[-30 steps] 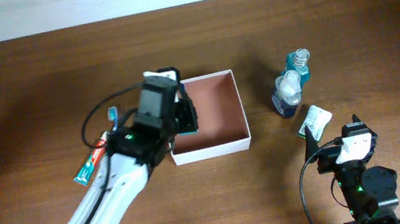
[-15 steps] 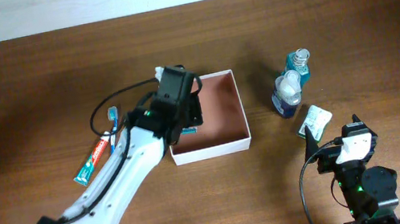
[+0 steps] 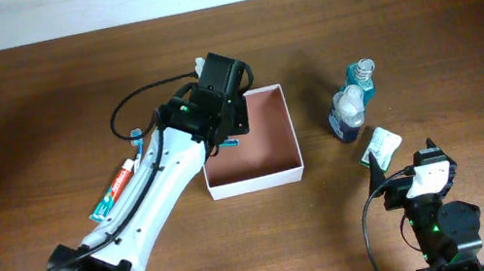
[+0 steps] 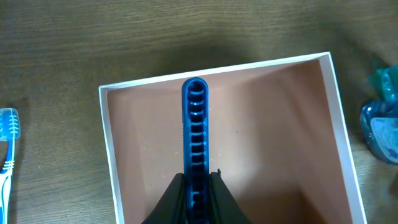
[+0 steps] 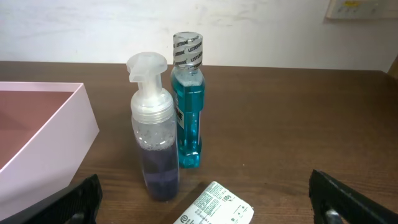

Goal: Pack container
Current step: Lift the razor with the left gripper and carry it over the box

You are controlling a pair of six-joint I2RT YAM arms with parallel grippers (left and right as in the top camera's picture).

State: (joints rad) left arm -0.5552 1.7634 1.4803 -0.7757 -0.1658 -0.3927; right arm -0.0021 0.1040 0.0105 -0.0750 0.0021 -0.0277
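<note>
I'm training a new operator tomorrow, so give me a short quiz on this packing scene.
1. True or false: the left tool is shut on the blue slotted item, over the container.
2. Which stands right beside the teal bottle? A) toothpaste B) clear pump bottle C) toothbrush
3. Fill in: the right tool is ____ and holds nothing.

Key: 1 true; 2 B; 3 open.
</note>
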